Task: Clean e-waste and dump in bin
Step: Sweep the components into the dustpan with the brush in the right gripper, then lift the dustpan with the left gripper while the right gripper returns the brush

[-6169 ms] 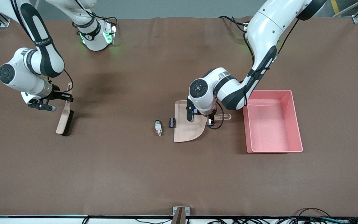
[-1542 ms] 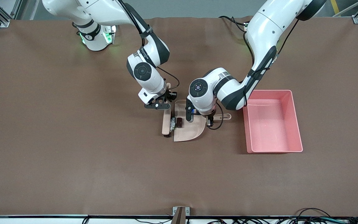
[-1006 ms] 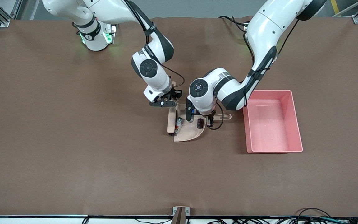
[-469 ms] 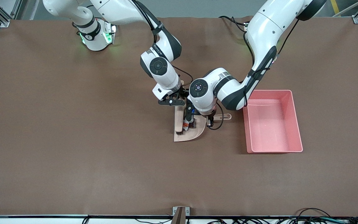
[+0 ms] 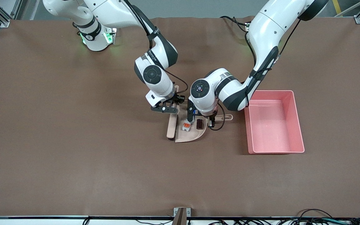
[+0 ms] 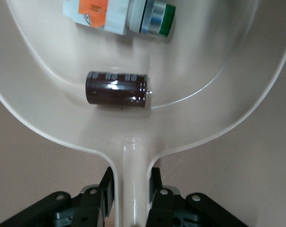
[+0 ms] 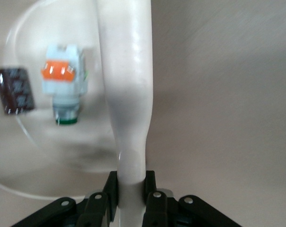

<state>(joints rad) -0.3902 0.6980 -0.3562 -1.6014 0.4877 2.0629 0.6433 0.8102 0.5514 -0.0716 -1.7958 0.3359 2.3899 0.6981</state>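
While both arms meet mid-table, the parts lie thus:
E-waste: white-grey part, orange spot, green-tipped end, beside a dark cylinder; both in the dustpan
Bin: pink tub, near the dustpan, toward the left arm's end
Left gripper: clamped on the dustpan's handle; largely hidden in the front view
Right gripper: clamped on the brush handle; bristles hard to make out

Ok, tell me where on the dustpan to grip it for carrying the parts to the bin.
Grip the dustpan by its narrow handle, coming from the bin end. The handle sticks straight out and fits between the fingers; the left gripper already clamps it there, pan flat.
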